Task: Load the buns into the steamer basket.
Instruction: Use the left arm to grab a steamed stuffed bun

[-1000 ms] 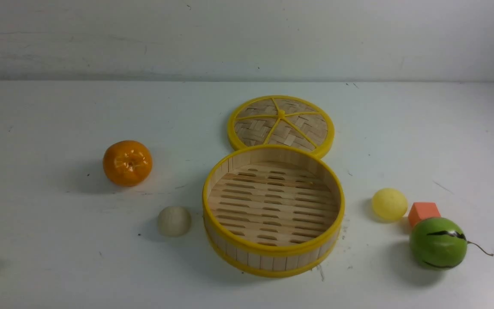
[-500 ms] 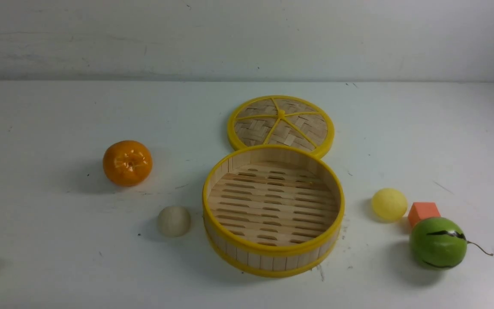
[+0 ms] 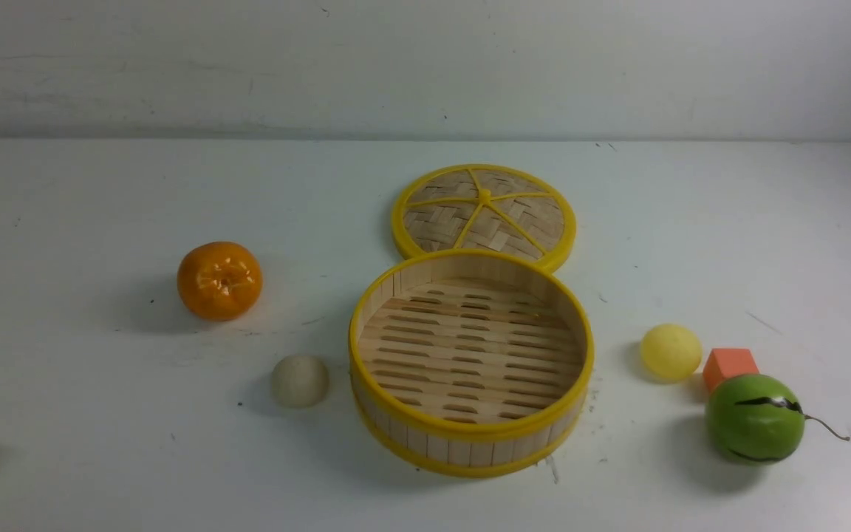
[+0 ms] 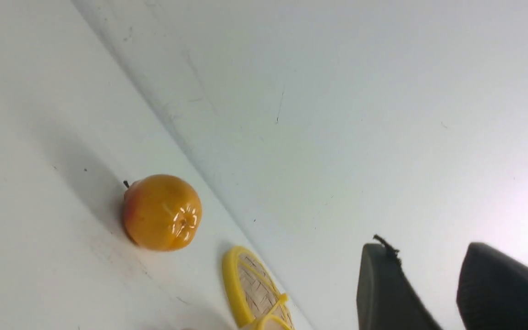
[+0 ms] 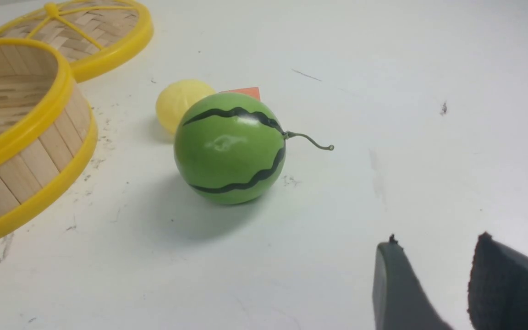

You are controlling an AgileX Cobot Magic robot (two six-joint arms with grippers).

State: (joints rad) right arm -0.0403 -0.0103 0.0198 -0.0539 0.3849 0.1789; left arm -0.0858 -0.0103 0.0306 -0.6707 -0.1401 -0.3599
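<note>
Bearing steamer basket (image 3: 470, 448): scuffed tabletop (image 3: 100, 458), plain wall (image 3: 425, 66)

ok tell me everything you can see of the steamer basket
The steamer basket is a round, shallow tub that looks like bamboo: upright slat wall, yellow rims top and bottom, slotted slat floor. It stands upright and empty on the white table. Its woven lid lies flat just behind; whether they touch is unclear. The cream bun sits near its left side, the yellow bun off its right, neither touching.
</note>
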